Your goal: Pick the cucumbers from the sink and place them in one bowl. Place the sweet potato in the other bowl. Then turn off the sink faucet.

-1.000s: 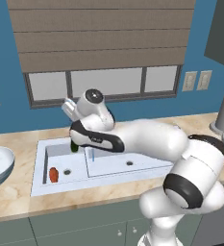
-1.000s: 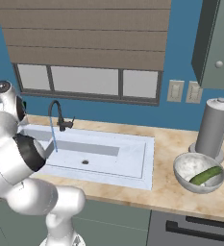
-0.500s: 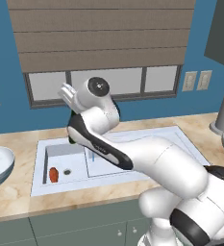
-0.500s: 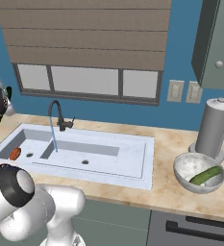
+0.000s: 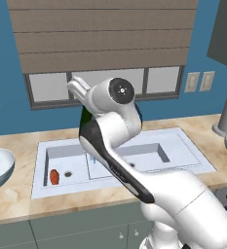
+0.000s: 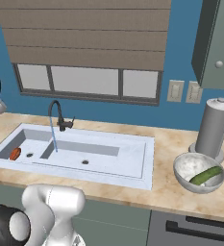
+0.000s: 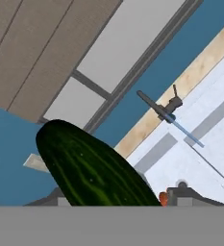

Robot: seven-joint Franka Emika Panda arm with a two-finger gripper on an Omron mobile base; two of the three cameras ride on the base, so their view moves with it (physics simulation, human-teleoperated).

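A dark green cucumber (image 7: 92,173) sits lifted in the gripper (image 7: 118,199). The sweet potato (image 5: 54,177) lies in the sink's (image 6: 128,166) small basin; a lighter cucumber (image 6: 205,175) rests in one bowl (image 6: 180,168).

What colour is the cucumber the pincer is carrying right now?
Dark green with lighter green streaks; the cucumber shows best in the hand view.

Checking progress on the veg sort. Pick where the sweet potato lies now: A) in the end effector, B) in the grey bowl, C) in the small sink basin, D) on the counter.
C: the sweet potato lies in the small basin of the sink, beside its drain hole.
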